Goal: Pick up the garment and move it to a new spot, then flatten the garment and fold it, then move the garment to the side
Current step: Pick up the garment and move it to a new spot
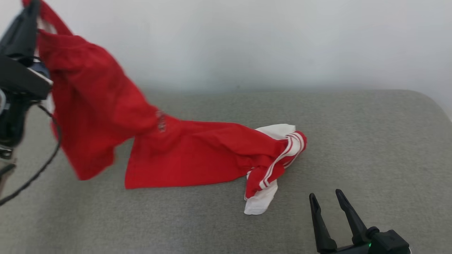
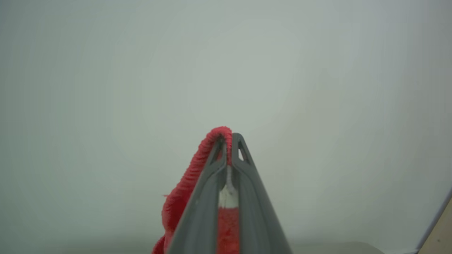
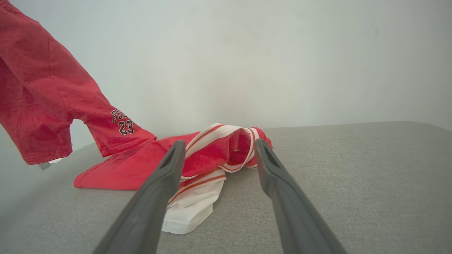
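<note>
Red cloth with white stripes, this is the garment (image 1: pixel 197 158). It lies bunched on the grey seat (image 1: pixel 370 148), about in the middle of the seat. The striped band (image 1: pixel 287 148) and a white flap are crumpled together there. Another red garment is up in the air above the seat's left side, where it hangs from the left gripper (image 2: pixel 229 139). That gripper is high over the left edge of the seat. Its two fingers are pressed close together, and a red hem and a bit of white cloth are pinched between them. One red flap dangles free over the seat. The number 23 (image 3: pixel 125 126) is printed on the hanging garment where it comes down toward the seat. The right gripper (image 1: pixel 325 194) is low over the front of the seat, on its right side — just in front of the crumpled band. Its fingers are spread wide apart and nothing is in them. They do not touch the cloth. A black cable (image 1: pixel 53 148) loops down by the left arm, above the seat's left edge. Behind the seat stands a plain pale wall (image 1: pixel 247 42).
</note>
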You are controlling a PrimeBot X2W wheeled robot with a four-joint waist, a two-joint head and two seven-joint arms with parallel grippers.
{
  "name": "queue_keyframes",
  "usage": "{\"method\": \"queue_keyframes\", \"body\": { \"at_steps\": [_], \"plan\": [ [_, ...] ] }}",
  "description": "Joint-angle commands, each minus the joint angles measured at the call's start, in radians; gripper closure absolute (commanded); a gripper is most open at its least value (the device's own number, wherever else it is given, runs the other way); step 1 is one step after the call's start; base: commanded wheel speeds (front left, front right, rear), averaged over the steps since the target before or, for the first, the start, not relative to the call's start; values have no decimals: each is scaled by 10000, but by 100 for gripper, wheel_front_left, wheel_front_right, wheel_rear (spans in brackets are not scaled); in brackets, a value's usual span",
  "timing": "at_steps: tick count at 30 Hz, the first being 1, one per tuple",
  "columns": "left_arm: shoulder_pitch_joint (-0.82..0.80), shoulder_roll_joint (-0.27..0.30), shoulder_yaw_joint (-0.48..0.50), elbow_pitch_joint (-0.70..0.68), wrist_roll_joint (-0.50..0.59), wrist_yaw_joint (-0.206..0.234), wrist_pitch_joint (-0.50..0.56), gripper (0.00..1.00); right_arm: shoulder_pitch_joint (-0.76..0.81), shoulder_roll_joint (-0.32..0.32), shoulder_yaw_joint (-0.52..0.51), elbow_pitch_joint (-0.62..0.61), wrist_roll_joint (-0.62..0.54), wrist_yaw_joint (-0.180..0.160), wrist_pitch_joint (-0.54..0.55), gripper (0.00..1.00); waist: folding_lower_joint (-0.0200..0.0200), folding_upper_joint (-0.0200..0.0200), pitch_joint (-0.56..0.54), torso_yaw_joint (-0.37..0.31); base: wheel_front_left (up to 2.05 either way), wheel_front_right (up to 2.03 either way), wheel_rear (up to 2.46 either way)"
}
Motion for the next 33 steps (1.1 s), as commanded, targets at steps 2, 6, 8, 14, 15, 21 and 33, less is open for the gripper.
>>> {"method": "queue_keyframes", "body": {
  "at_steps": [2,6,8,14,15,21,33],
  "plan": [
    [-219,275,84,57,232,145,-45,100,-164,7,-49,-67,-83,-18,-12,0,0,0,268,514,0,0,0],
    [-306,592,72,424,460,298,-74,100,-355,7,8,-186,-258,-18,-12,0,0,0,585,834,0,0,0],
    [-309,702,69,779,614,456,-197,100,-463,-7,8,-196,-292,-18,-12,0,0,0,730,939,0,0,0],
    [-386,1018,781,2359,631,1279,-1181,100,-624,-68,53,-181,-329,-18,-12,0,0,0,1007,1066,0,0,0],
    [-423,1060,906,2497,582,1286,-1306,100,-629,-76,50,-194,-324,-18,-12,0,0,0,1044,1078,0,0,0],
    [-293,1142,1107,3085,263,922,-1280,100,-618,-99,12,-231,-312,-18,-12,0,0,0,1222,1158,0,0,0],
    [876,-188,435,4507,19,295,-879,100,-1020,-276,98,-304,-417,-18,-12,0,0,0,1917,1213,0,0,0]
  ]
}}
